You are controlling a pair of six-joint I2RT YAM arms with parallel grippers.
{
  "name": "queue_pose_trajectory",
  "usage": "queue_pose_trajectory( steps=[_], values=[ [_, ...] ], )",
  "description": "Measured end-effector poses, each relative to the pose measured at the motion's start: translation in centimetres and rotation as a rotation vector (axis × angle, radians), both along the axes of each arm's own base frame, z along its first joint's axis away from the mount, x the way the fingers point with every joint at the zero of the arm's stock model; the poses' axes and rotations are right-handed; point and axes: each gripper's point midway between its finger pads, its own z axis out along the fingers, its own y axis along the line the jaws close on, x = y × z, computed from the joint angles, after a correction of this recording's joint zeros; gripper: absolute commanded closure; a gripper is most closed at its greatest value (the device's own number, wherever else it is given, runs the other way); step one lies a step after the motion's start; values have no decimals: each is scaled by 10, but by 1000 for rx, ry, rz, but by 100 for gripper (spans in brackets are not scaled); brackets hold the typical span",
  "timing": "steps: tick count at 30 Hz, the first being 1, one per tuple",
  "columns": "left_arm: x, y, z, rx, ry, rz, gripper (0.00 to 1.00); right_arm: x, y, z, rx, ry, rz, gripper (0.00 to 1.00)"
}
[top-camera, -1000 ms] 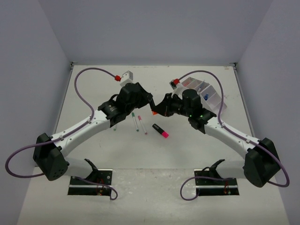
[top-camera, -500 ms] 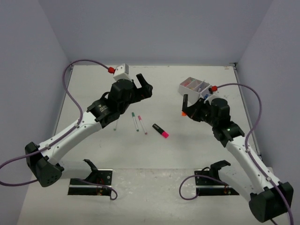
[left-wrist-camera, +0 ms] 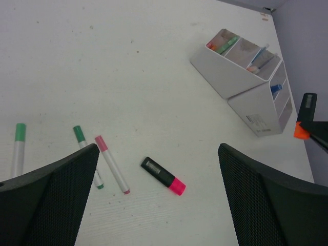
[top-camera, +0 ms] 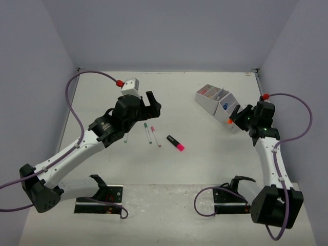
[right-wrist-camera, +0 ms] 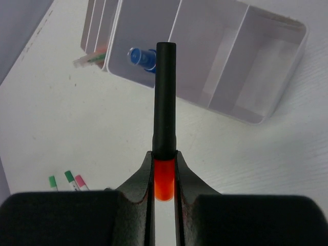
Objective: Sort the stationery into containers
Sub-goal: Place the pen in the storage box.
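Line up the black marker (right-wrist-camera: 165,92), clamped at its orange end in the right gripper (right-wrist-camera: 164,171) at centre frame, over an open compartment of the white organizer (right-wrist-camera: 285,77) at top right before letting go. Leave the left gripper (top-camera: 152,106), fingers apart, above the pens (left-wrist-camera: 111,164) at lower left.

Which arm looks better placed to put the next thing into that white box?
Right, probably. The right gripper is shut on the black marker, close to the white organizer. The left gripper is open and empty, over the pens, farther from it.
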Motion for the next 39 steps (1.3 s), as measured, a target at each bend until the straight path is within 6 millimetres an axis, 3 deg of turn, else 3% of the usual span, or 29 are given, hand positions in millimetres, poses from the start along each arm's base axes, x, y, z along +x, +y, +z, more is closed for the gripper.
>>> queue_pose_trajectory(
  steps=[6, 10, 27, 34, 37, 39],
  values=[
    [-5, 2, -12, 31, 14, -26, 0, 22, -23, 2, 23, 34, -9, 100],
    [-8, 3, -24, 53, 32, -38, 0, 34, -24, 1, 43, 52, 18, 100],
    [-15, -3, -48, 75, 83, -93, 0, 37, -20, -34, 85, 159, 59, 99],
    [-16, -3, -51, 82, 87, -96, 0, 44, -23, -55, 99, 219, 60, 87],
    [-16, -3, -53, 88, 88, -97, 0, 48, -24, -54, 101, 222, 64, 71],
    [-16, -2, -57, 92, 92, -97, 0, 51, -24, -52, 97, 215, 65, 69]
  ],
)
